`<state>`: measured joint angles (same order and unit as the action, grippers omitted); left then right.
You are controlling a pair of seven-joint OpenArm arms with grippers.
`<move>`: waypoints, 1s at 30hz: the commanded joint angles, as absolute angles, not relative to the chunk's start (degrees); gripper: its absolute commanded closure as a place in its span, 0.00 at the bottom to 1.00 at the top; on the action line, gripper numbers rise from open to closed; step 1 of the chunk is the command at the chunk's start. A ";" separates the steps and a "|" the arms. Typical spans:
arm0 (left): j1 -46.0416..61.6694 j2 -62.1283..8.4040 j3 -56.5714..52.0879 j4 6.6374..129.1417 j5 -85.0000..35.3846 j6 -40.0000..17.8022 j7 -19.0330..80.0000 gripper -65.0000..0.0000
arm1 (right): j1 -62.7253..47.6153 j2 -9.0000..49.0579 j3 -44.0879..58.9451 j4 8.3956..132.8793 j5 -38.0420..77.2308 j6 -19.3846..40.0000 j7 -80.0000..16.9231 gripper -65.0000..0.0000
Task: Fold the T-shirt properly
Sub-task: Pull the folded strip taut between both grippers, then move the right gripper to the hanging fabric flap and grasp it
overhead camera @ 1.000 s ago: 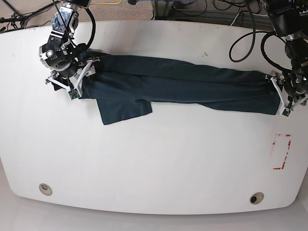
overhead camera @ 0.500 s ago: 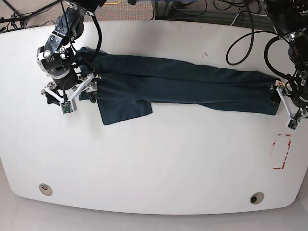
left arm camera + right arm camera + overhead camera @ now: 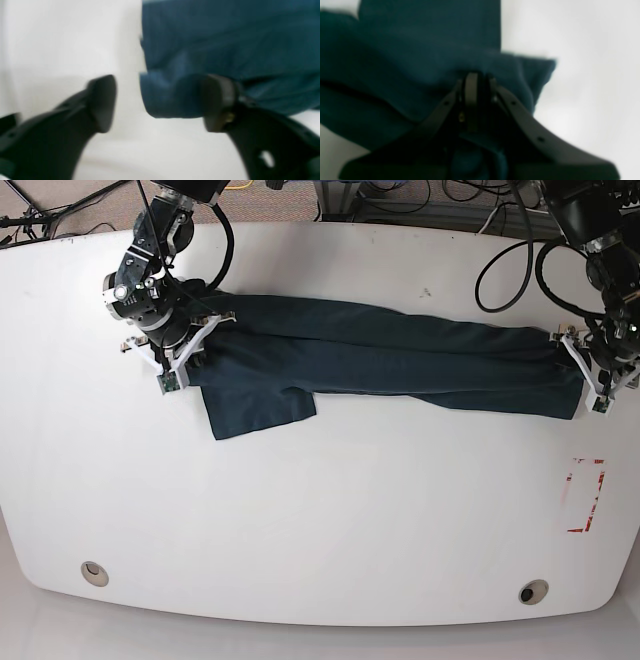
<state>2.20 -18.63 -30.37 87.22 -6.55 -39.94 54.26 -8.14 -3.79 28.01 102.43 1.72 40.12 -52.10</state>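
Observation:
The dark navy-teal T-shirt [image 3: 380, 355] lies on the white table as a long band folded lengthwise, with one sleeve [image 3: 260, 408] sticking out toward the front. My right gripper [image 3: 172, 348] is at the shirt's left end. In the right wrist view it [image 3: 477, 80] is shut on bunched cloth [image 3: 420, 62]. My left gripper [image 3: 592, 375] is at the shirt's right end. In the left wrist view it [image 3: 160, 100] is open, with the shirt's corner [image 3: 172, 97] lying between the fingers, against the right fingertip [image 3: 217, 100].
The white table [image 3: 330, 520] has a red marked rectangle [image 3: 586, 496] at the front right and two round holes [image 3: 94, 572] [image 3: 533, 591] near its front edge. Cables [image 3: 500, 220] run along the back edge.
Both arms have moved back in toward the shirt's ends: the arm on the view's left went up and right, the arm on the view's right went up. The shirt has hardly shifted.

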 commanded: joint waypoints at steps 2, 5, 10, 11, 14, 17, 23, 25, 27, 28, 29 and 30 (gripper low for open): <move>2.95 -19.56 -30.46 85.05 -7.25 -40.00 51.74 0.47 | -7.16 -1.01 28.09 99.21 1.89 40.00 -50.33 0.86; 3.30 -19.56 -30.46 83.30 -7.25 -40.00 51.74 0.50 | -6.90 2.07 28.09 95.78 1.89 40.00 -47.87 0.86; 4.88 -19.56 -30.55 82.77 -7.34 -40.00 51.74 0.50 | -4.79 6.37 27.91 89.80 1.98 40.00 -45.85 0.86; 5.14 -19.56 -30.55 82.86 -7.34 -40.00 51.74 0.50 | -4.26 7.34 27.91 88.57 1.98 40.00 -45.58 0.86; 5.93 -19.47 -30.55 82.86 -7.34 -40.00 51.74 0.50 | -2.51 9.63 27.91 85.14 1.98 40.00 -45.05 0.86; 6.37 -19.30 -30.46 82.86 -7.34 -40.00 51.74 0.50 | -0.66 11.47 27.91 82.15 1.98 40.00 -43.74 0.86; 7.78 -19.21 -30.46 82.86 -7.60 -40.00 52.00 0.50 | 2.68 14.73 27.91 78.64 1.89 40.00 -43.21 0.85; 8.40 -19.21 -30.55 82.86 -7.69 -40.00 53.14 0.50 | 3.12 14.99 27.91 78.90 1.98 40.00 -43.30 0.85; 8.75 -19.21 -30.55 83.12 -7.87 -40.00 54.99 0.50 | 3.47 15.34 27.91 79.87 2.15 40.00 -43.56 0.85; 8.75 -19.21 -30.64 83.91 -7.87 -40.00 56.04 0.50 | 3.47 15.43 27.91 80.75 2.24 40.00 -43.91 0.85; 8.92 -19.12 -30.64 84.62 -7.87 -40.00 56.66 0.50 | 3.47 15.43 27.91 81.45 2.24 40.00 -44.26 0.84; 9.19 -18.95 -30.64 85.41 -7.87 -40.00 57.36 0.50 | 3.47 15.34 27.91 82.51 2.24 40.00 -44.62 0.81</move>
<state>8.01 -18.41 -30.33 83.99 -12.29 -40.14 52.18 2.87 14.06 27.42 79.88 4.23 41.36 -43.64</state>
